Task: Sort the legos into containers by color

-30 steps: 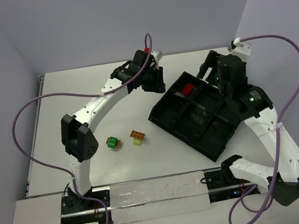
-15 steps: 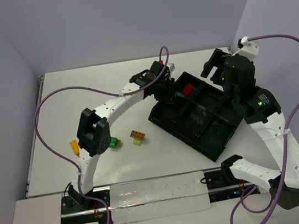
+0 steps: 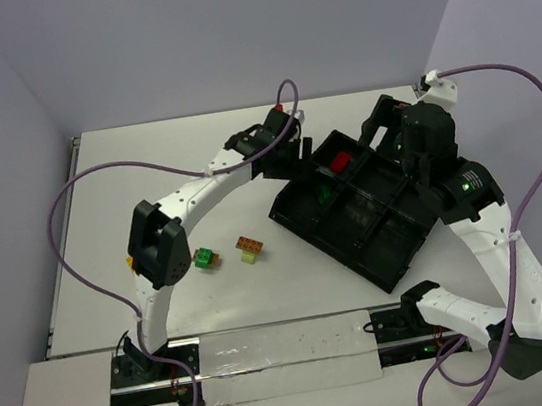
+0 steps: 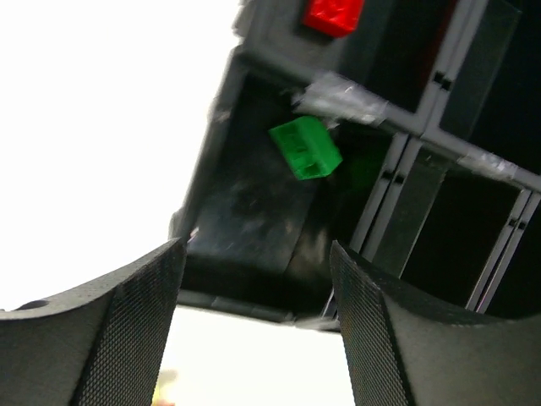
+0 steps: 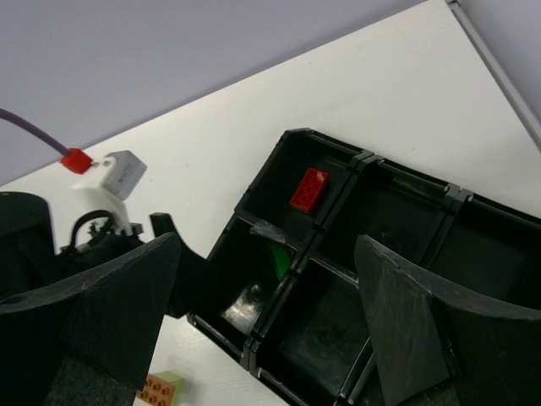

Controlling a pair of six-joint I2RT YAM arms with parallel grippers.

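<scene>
White tabletop (image 3: 145,170) bears a glossy black divided tray (image 3: 330,247); left claw (image 4: 255,279) and right claw (image 5: 266,254) gape empty.

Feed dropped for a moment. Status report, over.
Left gripper, right gripper open, empty. Green brick in tray. Two stacks on table. Nothing blocking.

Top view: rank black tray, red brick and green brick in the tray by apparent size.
1. black tray, far the largest.
2. red brick.
3. green brick, looking smaller, but dim in shadow, so red versus green is unsure.
</scene>
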